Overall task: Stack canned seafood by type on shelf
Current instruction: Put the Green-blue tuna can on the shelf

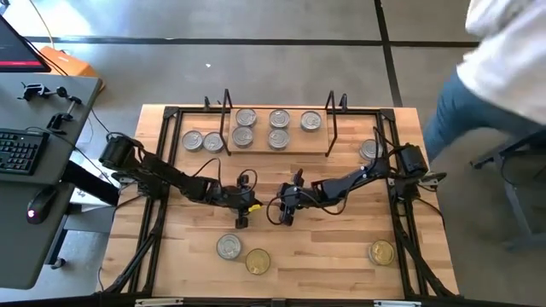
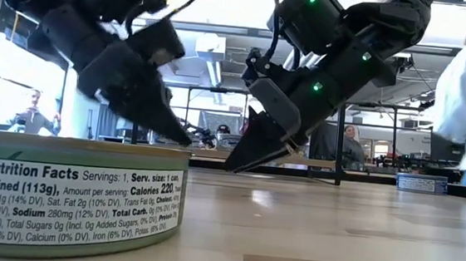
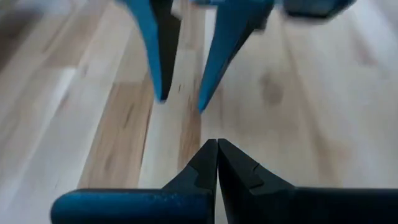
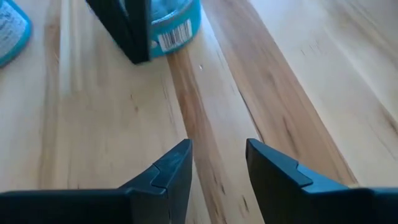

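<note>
Both grippers hover over the middle of the table, tips facing each other a short gap apart. My left gripper (image 1: pixel 241 218) (image 3: pixel 216 149) (image 2: pixel 184 141) is shut and empty. My right gripper (image 1: pixel 284 217) (image 4: pixel 217 152) (image 2: pixel 232 167) is open and empty. The shelf (image 1: pixel 294 152) stands at the far side, its board carrying several silver-lidded tins (image 1: pixel 278 128) in two rows. Two silver tins (image 1: pixel 203 141) lie flat left of the shelf and one (image 1: pixel 371 150) to its right. A silver tin (image 1: pixel 229 247) (image 2: pixel 70 193) and a gold tin (image 1: pixel 258 261) lie near the front edge.
Another gold tin (image 1: pixel 381 251) sits at the near right corner. Black frame rails (image 1: pixel 162 170) run along both table sides. A person (image 1: pixel 495 77) stands beyond the far right corner. A desk with a keyboard (image 1: pixel 21 152) is at the left.
</note>
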Tool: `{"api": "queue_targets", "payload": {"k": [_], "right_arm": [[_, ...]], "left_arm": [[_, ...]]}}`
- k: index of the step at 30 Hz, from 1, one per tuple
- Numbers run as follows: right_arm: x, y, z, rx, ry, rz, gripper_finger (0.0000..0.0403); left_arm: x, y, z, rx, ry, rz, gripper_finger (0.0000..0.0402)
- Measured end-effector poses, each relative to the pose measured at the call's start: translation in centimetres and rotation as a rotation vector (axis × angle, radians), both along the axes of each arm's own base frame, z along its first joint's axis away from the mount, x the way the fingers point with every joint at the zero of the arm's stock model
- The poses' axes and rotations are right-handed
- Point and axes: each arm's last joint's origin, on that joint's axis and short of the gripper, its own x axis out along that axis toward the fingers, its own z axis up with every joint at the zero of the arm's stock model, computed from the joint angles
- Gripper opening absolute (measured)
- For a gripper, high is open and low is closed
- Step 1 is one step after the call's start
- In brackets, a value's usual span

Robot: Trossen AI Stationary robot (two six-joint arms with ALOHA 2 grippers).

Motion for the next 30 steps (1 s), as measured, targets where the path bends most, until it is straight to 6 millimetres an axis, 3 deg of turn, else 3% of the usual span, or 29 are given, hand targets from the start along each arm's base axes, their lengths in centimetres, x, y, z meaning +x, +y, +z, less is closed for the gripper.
{"api": "queue_targets", "payload": {"k": [4,9,14,16,22,30], "right_arm": [[0.4,-0.4,-0.2,-0.005,-0.033,0.006,0.0144],[1.4,-1.6,-1.2,0.013,-0.103,-0.020,0.0144],[1.8,-2.5,-2.6,0.024,-0.104,-0.031,0.0144],[1.9,-2.7,-2.7,0.034,-0.116,-0.028,0.0144],[2.1,-2.8,-2.9,0.014,-0.123,0.001,0.0144],[1.0,-2.3,-0.1,0.020,-0.058,0.053,0.0144]], "left_arm": [[-1.1,-0.6,2.1,-0.035,-0.013,-0.004,0.0003],[-4.5,-1.4,3.5,-0.061,0.138,0.086,0.0003],[-7.9,-1.9,2.5,-0.159,0.300,0.198,0.0003],[-8.4,-2.0,1.6,-0.187,0.297,0.222,0.0003],[-8.8,-1.2,-0.8,-0.135,0.163,0.298,0.0003],[-5.9,0.7,-1.0,-0.015,-0.007,0.267,0.0003]]}}
